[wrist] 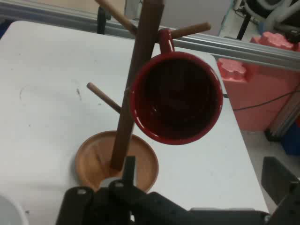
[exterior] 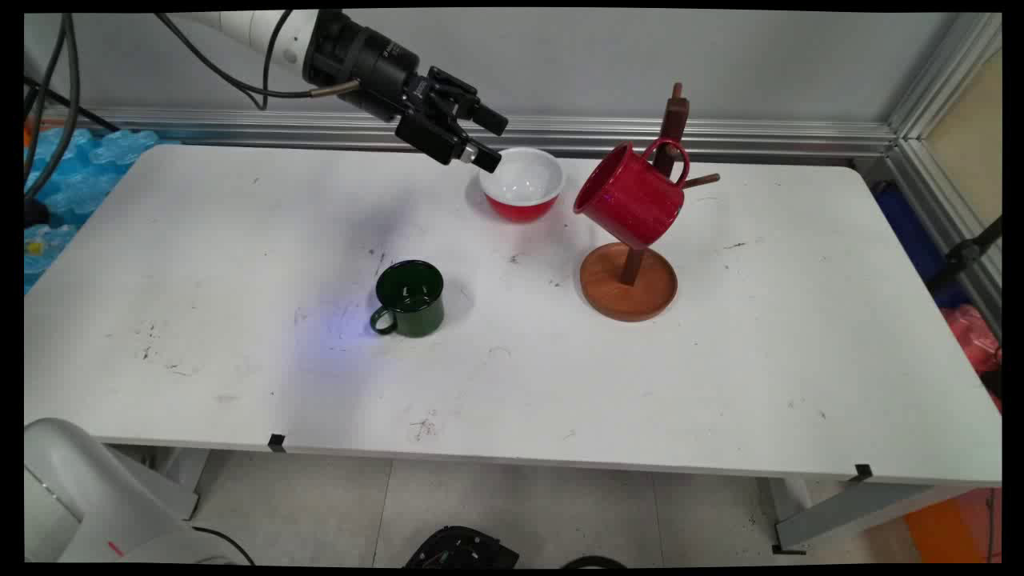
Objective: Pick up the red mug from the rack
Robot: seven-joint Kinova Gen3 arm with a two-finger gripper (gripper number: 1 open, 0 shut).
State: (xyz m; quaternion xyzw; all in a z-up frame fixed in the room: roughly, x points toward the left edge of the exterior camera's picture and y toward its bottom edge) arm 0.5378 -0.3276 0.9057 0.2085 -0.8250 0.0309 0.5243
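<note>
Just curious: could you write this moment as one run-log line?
pincer: open, empty, above red bowl | red mug: hanging on wooden mug tree | green mug: upright on table

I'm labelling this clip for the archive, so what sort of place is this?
Probably a robotics lab or test cell: a white table fenced by aluminium framing, cables hanging from the arm, and a few props, like a red mug on a wooden mug tree.

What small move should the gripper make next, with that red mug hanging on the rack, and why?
Probably ease forward toward the red mug. The gripper hovers open and empty above the red bowl, apart from the mug, whose mouth faces the hand camera as it hangs by its handle on the wooden rack.
</note>
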